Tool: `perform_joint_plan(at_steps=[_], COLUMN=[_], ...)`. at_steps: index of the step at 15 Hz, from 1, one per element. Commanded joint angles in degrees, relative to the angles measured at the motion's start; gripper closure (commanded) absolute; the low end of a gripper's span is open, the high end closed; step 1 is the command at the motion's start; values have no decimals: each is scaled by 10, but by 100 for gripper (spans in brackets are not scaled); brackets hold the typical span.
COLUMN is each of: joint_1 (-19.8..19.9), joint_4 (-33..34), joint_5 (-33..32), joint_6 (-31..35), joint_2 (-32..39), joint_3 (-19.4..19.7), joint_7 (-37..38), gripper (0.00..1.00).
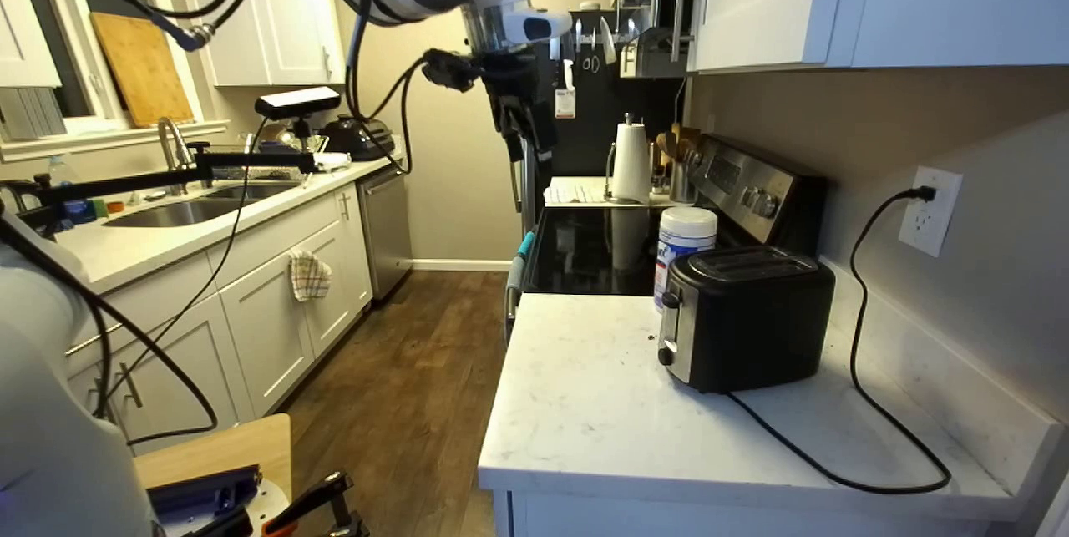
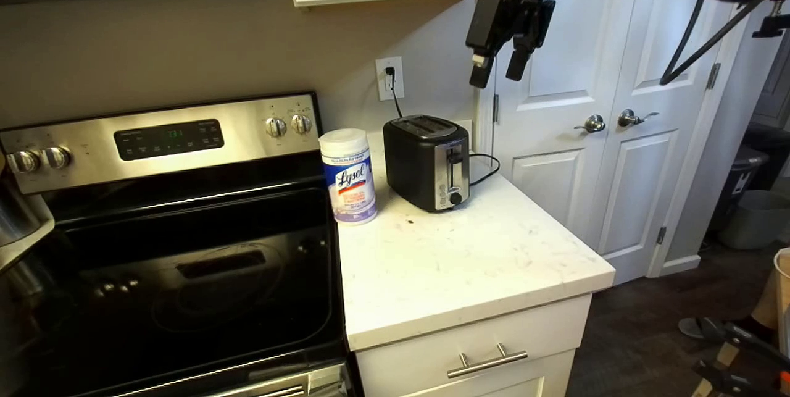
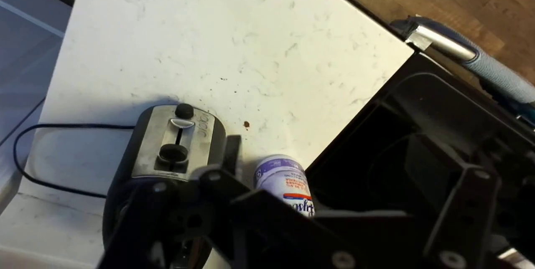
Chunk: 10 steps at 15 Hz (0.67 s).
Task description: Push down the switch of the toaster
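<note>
The black toaster [image 1: 764, 328] with a silver front stands upright on the white counter, and it also shows in an exterior view [image 2: 419, 162] and in the wrist view [image 3: 142, 143]. Its black switch lever [image 2: 455, 157] sits near the top of the front slot, above a round black dial [image 2: 455, 198]. In the wrist view the lever [image 3: 173, 152] is seen from above. My gripper [image 2: 498, 73] is open and empty, pointing down, well above the counter and apart from the toaster. In the wrist view the fingers [image 3: 328, 145] are wide apart and the gripper body hides part of the toaster top.
A white Lysol canister [image 2: 350, 178] stands close beside the toaster, next to the black stove top [image 2: 185, 286]. The toaster cord [image 1: 868, 487] runs over the counter [image 1: 585, 403] to a wall outlet [image 1: 929, 211]. White upper cabinets [image 1: 944, 2] hang over the counter.
</note>
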State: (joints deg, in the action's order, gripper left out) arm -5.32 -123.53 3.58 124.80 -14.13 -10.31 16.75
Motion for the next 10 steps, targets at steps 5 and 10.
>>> perform_joint_plan(at_steps=[5,10], joint_1=[2,2], joint_4=[-26,-25], joint_5=[-21,-21], joint_6=[78,81], joint_2=[51,61], joint_3=[8,10], joint_7=[27,27], gripper=[0,0])
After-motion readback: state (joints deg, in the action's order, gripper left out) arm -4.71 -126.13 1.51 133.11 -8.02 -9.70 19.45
